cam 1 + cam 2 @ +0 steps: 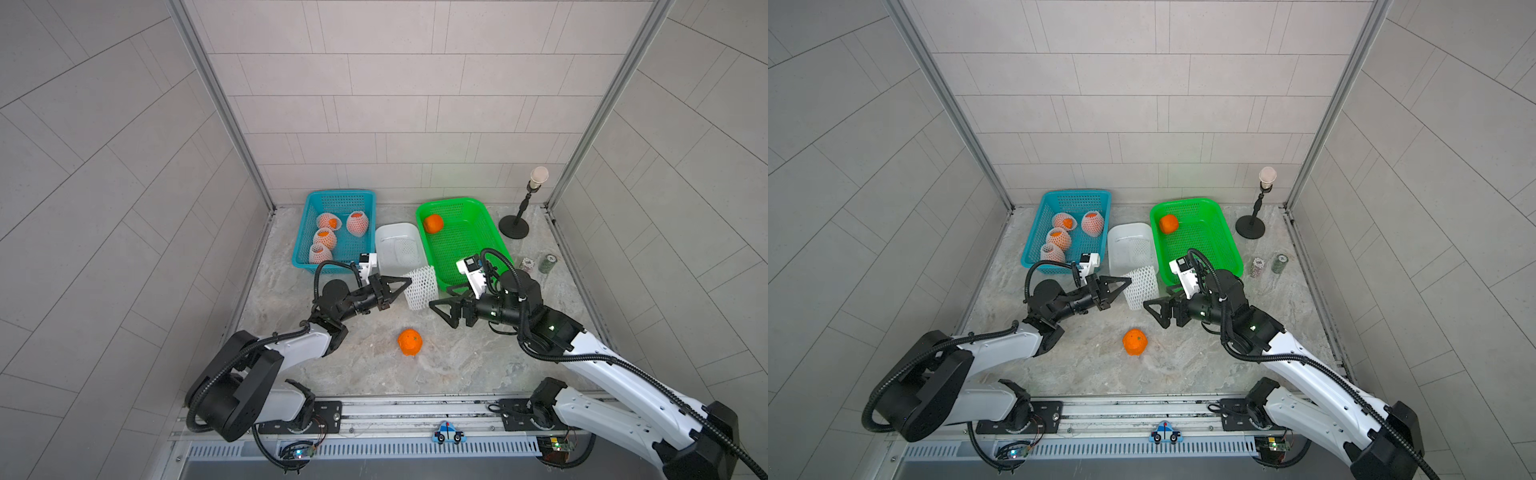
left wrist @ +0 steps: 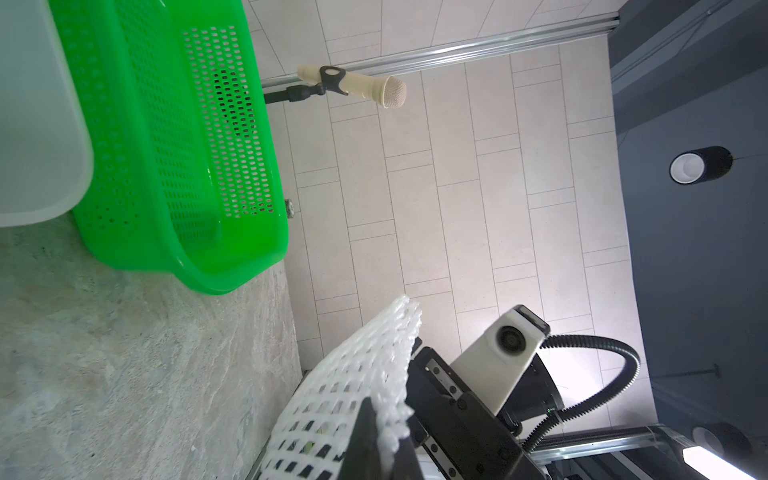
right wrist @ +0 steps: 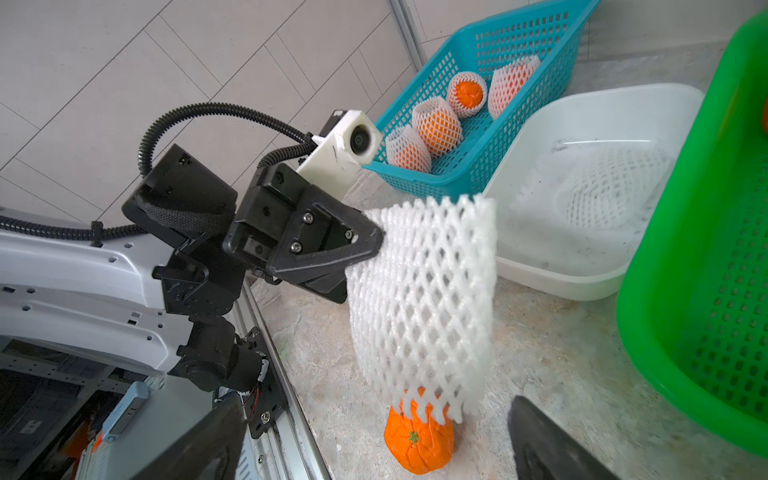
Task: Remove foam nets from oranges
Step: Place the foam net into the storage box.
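Pale grey tiled walls (image 1: 395, 104) close in on three sides, met by slanting aluminium posts (image 1: 220, 104) at the upper left and upper right of both top views. The desk (image 1: 365, 374) is mottled grey-beige stone, evenly lit. In the left wrist view, a dark surface (image 2: 685, 270) fills the right side, with a cylindrical lamp (image 2: 698, 166) on it.

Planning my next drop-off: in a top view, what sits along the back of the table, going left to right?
Blue basket → white tub → green basket → microphone stand.
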Available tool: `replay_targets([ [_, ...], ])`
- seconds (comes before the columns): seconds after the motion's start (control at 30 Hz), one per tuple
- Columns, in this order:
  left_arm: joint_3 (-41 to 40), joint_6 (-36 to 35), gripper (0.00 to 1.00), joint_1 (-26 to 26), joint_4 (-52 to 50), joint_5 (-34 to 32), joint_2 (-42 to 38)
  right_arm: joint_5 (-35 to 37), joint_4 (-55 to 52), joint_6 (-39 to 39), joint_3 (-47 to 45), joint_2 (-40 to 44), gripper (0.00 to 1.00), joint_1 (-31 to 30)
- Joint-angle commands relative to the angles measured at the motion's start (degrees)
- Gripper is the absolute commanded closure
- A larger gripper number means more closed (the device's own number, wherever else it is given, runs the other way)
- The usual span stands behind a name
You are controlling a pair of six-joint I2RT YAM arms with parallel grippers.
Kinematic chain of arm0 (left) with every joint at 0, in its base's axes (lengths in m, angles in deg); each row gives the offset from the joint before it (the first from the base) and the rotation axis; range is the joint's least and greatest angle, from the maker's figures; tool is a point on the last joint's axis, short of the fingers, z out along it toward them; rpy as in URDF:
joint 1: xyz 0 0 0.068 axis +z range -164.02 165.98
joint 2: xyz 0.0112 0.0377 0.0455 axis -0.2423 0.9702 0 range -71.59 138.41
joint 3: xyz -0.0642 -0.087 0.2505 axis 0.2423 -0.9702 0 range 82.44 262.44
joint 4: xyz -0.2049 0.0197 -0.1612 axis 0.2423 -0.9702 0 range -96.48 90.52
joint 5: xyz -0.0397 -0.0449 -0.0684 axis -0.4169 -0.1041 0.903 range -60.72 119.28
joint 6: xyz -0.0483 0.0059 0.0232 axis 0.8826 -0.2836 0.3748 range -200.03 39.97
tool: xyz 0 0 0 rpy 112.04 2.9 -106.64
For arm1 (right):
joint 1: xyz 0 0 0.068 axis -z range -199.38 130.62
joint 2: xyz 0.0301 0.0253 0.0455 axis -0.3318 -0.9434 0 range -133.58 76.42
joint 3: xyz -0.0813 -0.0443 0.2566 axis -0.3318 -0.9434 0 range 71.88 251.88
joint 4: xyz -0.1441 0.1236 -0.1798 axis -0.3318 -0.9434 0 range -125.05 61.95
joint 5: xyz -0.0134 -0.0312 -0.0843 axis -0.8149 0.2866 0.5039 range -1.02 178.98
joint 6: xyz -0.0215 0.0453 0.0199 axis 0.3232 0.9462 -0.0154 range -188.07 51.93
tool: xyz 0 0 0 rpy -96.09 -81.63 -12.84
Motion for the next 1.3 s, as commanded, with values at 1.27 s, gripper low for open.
replay_targets([
  [1.27,0.26,3.22,1.00,0.04,7.93,3.61,-2.54,-17.69,12.44,0.05,4.10,-12.37,0.04,6.07],
])
